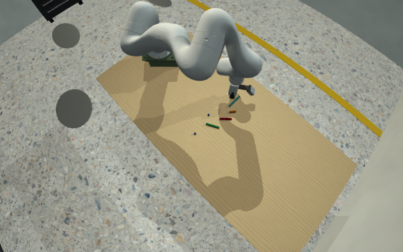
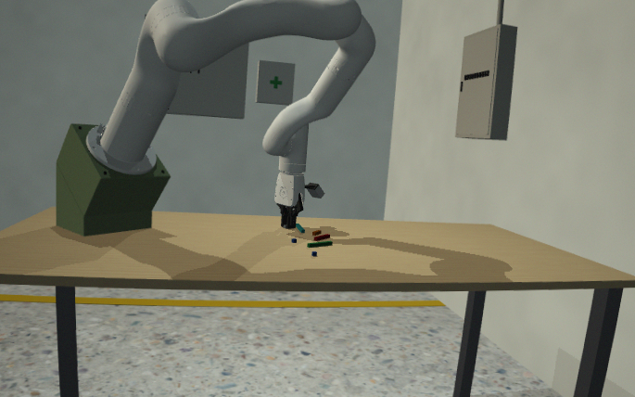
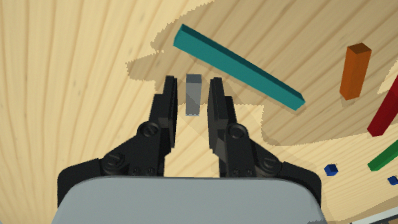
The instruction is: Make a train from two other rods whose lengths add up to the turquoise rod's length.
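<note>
In the wrist view a short grey rod (image 3: 193, 94) lies flat on the table between the fingers of my gripper (image 3: 193, 92), with a gap on each side. The gripper is partly open and holds nothing. The long turquoise rod (image 3: 237, 66) lies just beyond the fingertips, running diagonally. An orange rod (image 3: 355, 70), a red rod (image 3: 385, 112) and a green rod (image 3: 384, 156) lie to the right. From above, my gripper (image 1: 232, 95) stands low at the end of the turquoise rod (image 1: 234, 100) and hides the grey rod.
Two small blue rods (image 1: 208, 115) (image 1: 195, 133) lie left of the green rod (image 1: 212, 125). The red rod (image 1: 225, 119) and the orange rod (image 1: 232, 111) lie apart from each other. The arm's green base (image 2: 107, 185) stands at the table's far left.
</note>
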`<state>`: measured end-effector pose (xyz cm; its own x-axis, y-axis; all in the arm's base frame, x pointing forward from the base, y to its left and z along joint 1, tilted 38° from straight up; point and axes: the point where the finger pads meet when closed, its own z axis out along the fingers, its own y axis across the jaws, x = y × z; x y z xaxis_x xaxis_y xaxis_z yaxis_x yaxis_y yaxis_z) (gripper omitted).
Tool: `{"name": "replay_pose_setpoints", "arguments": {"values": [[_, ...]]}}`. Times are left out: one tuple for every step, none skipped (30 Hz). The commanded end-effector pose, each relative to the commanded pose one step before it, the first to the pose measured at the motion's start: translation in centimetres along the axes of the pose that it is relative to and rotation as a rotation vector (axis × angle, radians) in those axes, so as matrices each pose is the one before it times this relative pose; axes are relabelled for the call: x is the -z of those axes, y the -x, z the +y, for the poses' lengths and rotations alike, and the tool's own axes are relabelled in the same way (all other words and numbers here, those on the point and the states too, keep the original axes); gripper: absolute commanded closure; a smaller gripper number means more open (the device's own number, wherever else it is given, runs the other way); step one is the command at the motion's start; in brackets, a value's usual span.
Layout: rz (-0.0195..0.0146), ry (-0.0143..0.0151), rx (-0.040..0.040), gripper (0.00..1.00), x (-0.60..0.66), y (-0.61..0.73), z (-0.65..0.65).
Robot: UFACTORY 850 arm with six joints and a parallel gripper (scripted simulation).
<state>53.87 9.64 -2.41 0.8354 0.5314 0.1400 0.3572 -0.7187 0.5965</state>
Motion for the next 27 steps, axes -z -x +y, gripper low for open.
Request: {"name": "replay_pose_setpoints", "arguments": {"values": [[0.00109, -0.00001, -0.00017, 0.76, 0.042, -0.060, 0.000], [0.00000, 0.00000, 0.00000, 0.76, 0.000, 0.000, 0.000], [0.00000, 0.00000, 0.00000, 0.76, 0.000, 0.000, 0.000], [0.00000, 0.00000, 0.00000, 0.76, 0.000, 0.000, 0.000], [0.00000, 0.00000, 0.00000, 0.76, 0.000, 0.000, 0.000], [0.00000, 0.00000, 0.00000, 0.76, 0.000, 0.000, 0.000], [0.00000, 0.00000, 0.00000, 0.76, 0.000, 0.000, 0.000], [0.00000, 0.00000, 0.00000, 0.76, 0.000, 0.000, 0.000], [0.00000, 0.00000, 0.00000, 0.76, 0.000, 0.000, 0.000], [0.00000, 0.00000, 0.00000, 0.76, 0.000, 0.000, 0.000], [0.00000, 0.00000, 0.00000, 0.76, 0.000, 0.000, 0.000], [0.00000, 0.00000, 0.00000, 0.76, 0.000, 0.000, 0.000], [0.00000, 0.00000, 0.00000, 0.76, 0.000, 0.000, 0.000], [0.00000, 0.00000, 0.00000, 0.76, 0.000, 0.000, 0.000], [0.00000, 0.00000, 0.00000, 0.76, 0.000, 0.000, 0.000], [0.00000, 0.00000, 0.00000, 0.76, 0.000, 0.000, 0.000], [0.00000, 0.00000, 0.00000, 0.76, 0.000, 0.000, 0.000], [0.00000, 0.00000, 0.00000, 0.76, 0.000, 0.000, 0.000], [0.00000, 0.00000, 0.00000, 0.76, 0.000, 0.000, 0.000], [0.00000, 0.00000, 0.00000, 0.96, 0.000, 0.000, 0.000], [0.00000, 0.00000, 0.00000, 0.96, 0.000, 0.000, 0.000], [0.00000, 0.00000, 0.00000, 0.96, 0.000, 0.000, 0.000], [0.00000, 0.00000, 0.00000, 0.96, 0.000, 0.000, 0.000], [0.00000, 0.00000, 0.00000, 0.96, 0.000, 0.000, 0.000], [0.00000, 0.00000, 0.00000, 0.96, 0.000, 0.000, 0.000], [0.00000, 0.00000, 0.00000, 0.96, 0.000, 0.000, 0.000], [0.00000, 0.00000, 0.00000, 0.96, 0.000, 0.000, 0.000]]}}
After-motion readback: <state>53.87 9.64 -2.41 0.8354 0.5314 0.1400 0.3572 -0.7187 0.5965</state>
